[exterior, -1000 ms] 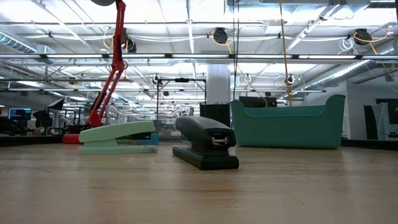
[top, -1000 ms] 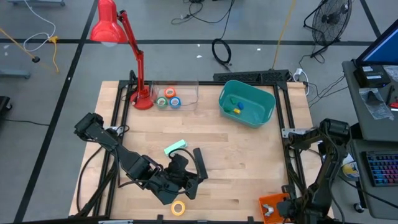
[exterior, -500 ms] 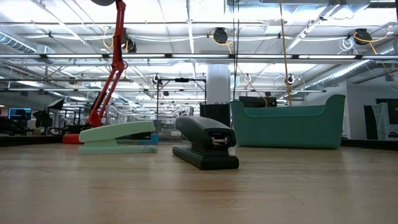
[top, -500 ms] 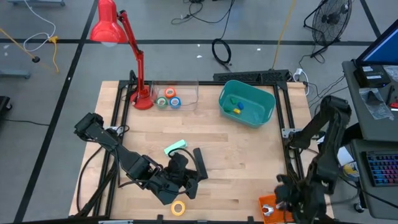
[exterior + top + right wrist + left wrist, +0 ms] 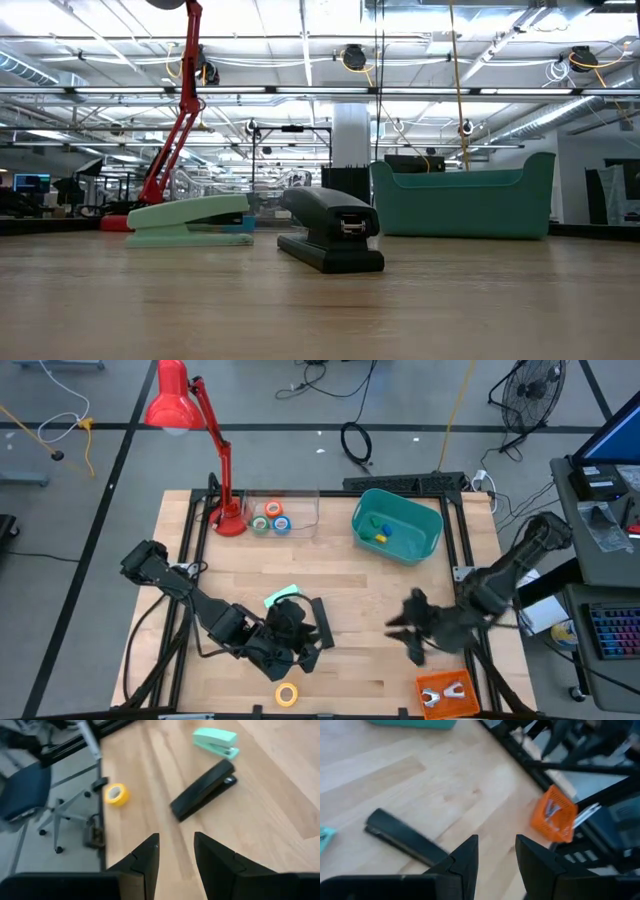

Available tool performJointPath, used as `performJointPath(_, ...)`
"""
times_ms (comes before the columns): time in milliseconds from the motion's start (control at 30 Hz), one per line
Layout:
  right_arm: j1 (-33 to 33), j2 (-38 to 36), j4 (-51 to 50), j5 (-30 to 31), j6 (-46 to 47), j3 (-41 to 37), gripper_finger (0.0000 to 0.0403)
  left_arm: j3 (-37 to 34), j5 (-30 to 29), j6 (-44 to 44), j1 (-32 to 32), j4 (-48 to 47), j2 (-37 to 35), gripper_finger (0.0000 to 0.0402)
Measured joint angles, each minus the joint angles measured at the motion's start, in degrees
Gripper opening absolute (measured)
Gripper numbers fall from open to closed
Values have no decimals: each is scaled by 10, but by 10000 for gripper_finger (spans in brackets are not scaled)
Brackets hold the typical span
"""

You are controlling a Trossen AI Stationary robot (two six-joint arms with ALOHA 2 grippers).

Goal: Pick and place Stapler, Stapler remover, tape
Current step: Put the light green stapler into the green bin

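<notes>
Swinging in from the table's right edge, the right hand (image 5: pixel 408 632), fingers spread, now faces the black stapler (image 5: pixel 322 622).

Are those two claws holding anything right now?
No. The left gripper and right gripper are both open and empty; the black stapler lies free on the table.

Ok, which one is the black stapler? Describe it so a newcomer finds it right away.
Start at the wooden table and go to its near centre, where the left gripper hovers. The black stapler lies flat right there, next to a mint-green stapler. It is the longer, slimmer, dark bar.
</notes>
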Motion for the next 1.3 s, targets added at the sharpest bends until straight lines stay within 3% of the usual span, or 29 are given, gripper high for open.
performJointPath(133, -91, 18, 18, -68, -20, 0, 114, 0, 38, 1, 19, -29, -2, 131)
performJointPath(267, -158, 32, 33, -103, -22, 0, 114, 0, 91, 55, 40, -47, -8, 131)
performJointPath(400, -206, 41, 55, -104, -19, 0, 114, 0, 140, 122, 58, -103, -18, 131)
performJointPath(533, -248, 47, 78, -104, -18, 1, 114, 0, 148, 165, 75, -189, -24, 131)
performJointPath(800, -309, 47, 73, -128, -32, 0, 114, 0, 171, 237, 157, -302, -26, 131)
performJointPath(1033, -352, 47, 73, -206, -82, 0, 114, 0, 189, 306, 242, -305, -26, 131)
performJointPath(1233, -361, 41, 59, -225, -133, 0, 114, -6, 196, 367, 284, -304, -26, 131)
performJointPath(1300, -364, 37, 44, -228, -134, 0, 114, -23, 223, 370, 297, -289, -26, 131)
